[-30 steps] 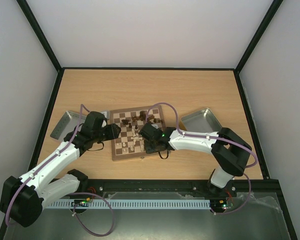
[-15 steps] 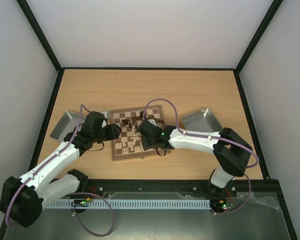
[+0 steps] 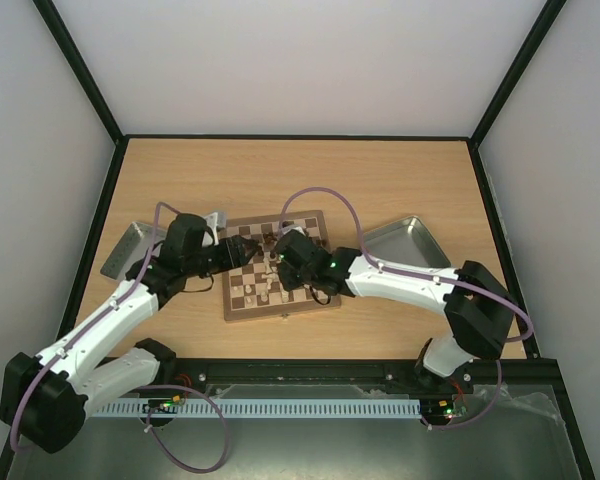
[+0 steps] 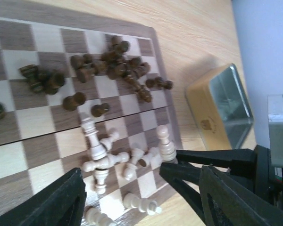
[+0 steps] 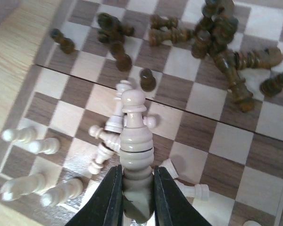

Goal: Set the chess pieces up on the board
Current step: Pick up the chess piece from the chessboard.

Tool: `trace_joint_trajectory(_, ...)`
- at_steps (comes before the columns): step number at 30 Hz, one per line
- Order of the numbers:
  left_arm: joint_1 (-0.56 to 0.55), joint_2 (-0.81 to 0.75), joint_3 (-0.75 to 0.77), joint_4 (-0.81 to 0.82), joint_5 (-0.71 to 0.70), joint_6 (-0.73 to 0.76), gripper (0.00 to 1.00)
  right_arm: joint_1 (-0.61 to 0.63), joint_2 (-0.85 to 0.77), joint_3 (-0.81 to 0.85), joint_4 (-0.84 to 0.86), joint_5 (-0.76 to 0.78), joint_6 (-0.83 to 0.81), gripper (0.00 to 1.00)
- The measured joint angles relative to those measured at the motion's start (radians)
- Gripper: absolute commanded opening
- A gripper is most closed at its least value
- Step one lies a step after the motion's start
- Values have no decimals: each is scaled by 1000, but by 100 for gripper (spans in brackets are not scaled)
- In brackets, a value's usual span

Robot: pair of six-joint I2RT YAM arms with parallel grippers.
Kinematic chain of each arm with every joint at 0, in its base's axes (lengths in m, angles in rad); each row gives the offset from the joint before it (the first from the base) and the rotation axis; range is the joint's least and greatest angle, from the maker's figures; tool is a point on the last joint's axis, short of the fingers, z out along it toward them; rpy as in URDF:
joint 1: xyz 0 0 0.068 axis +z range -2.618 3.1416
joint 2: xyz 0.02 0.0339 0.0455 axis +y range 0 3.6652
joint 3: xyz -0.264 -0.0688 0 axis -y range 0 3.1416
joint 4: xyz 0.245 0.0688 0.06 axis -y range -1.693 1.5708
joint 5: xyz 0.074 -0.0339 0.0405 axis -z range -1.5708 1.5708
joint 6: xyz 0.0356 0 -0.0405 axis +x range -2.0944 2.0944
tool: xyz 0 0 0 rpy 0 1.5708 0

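The right gripper (image 5: 136, 200) pinches a tall cream piece (image 5: 133, 136) by its base, a finger pressed against each side, and holds it upright above the board (image 5: 272, 155). Under it, several pale pieces (image 5: 108, 136) lie tumbled across one another beside the board's middle seam, and four more stand upright at 8 o'clock, near the board's corner. The dark pieces (image 5: 217, 42) are heaped at 1 o'clock from the held piece, with a smaller scatter at 11 o'clock. The left gripper (image 4: 122, 176) has its jaws spread wide and grips nothing; its own camera looks down past them at the pale heap. From above, the right gripper is over the board's middle and the left gripper is at the board's 9 o'clock edge. The board lies slightly turned on the table (image 3: 280, 180), near its front. One metal tray (image 3: 400, 240) lies at 3 o'clock from the board, and a second tray (image 3: 128, 250) at 9 o'clock.
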Motion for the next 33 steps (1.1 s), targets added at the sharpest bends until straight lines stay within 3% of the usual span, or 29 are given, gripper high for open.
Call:
trace_joint_trajectory(7, 6, 29, 0, 153, 147, -121, 72, 0, -135, -28, 94, -139, -165, 13)
trace_joint_trajectory(17, 6, 55, -8, 287, 278, -218, 47, 0, -245, -80, 195, -259, -271, 13)
trace_joint_trajectory(33, 29, -1, -49, 286, 347, -217, 19, 0, -245, -94, 208, -259, -275, 12)
